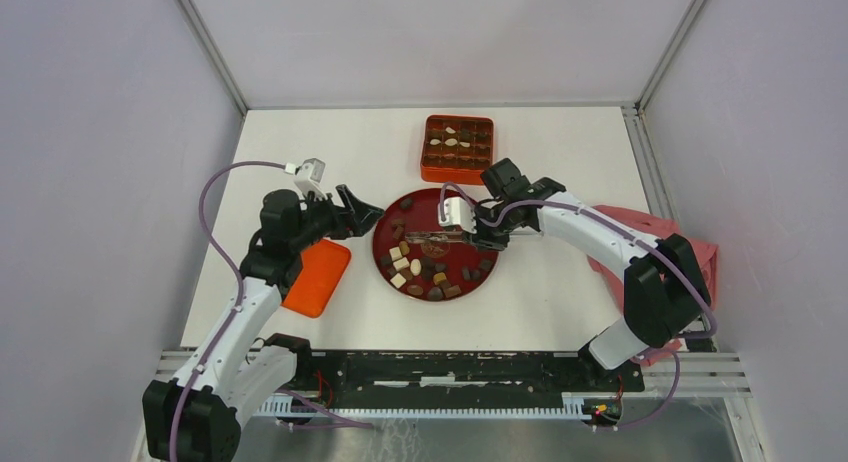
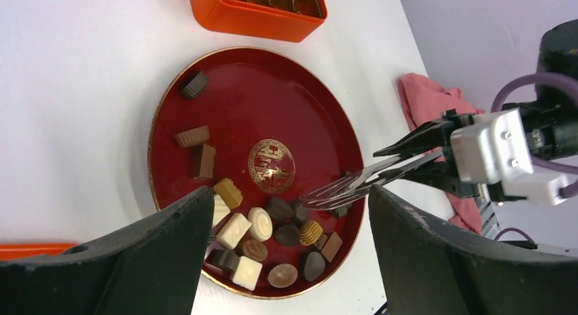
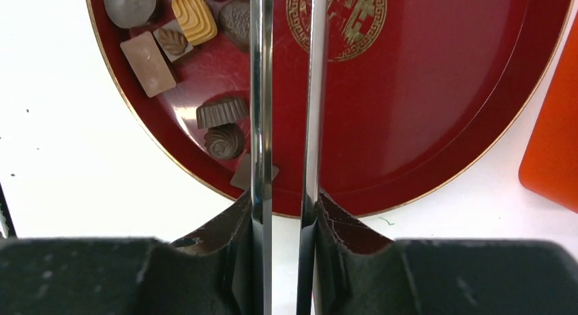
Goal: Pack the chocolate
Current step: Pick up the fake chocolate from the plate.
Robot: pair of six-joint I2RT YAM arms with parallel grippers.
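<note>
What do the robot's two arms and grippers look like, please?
The left arm and right arm have white links, black joints and a purple cable each. The left gripper and right gripper have black fingers and a white camera block.

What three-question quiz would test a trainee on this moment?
1. True or false: the right jaws grip tongs over the plate of chocolate.
2. Seen from above, the box sits: A) beyond the plate; B) on a cloth; C) under the left arm.
3. Fill in: the left jaws stand ____, holding nothing.

Key: 1 true; 2 A; 3 open.
</note>
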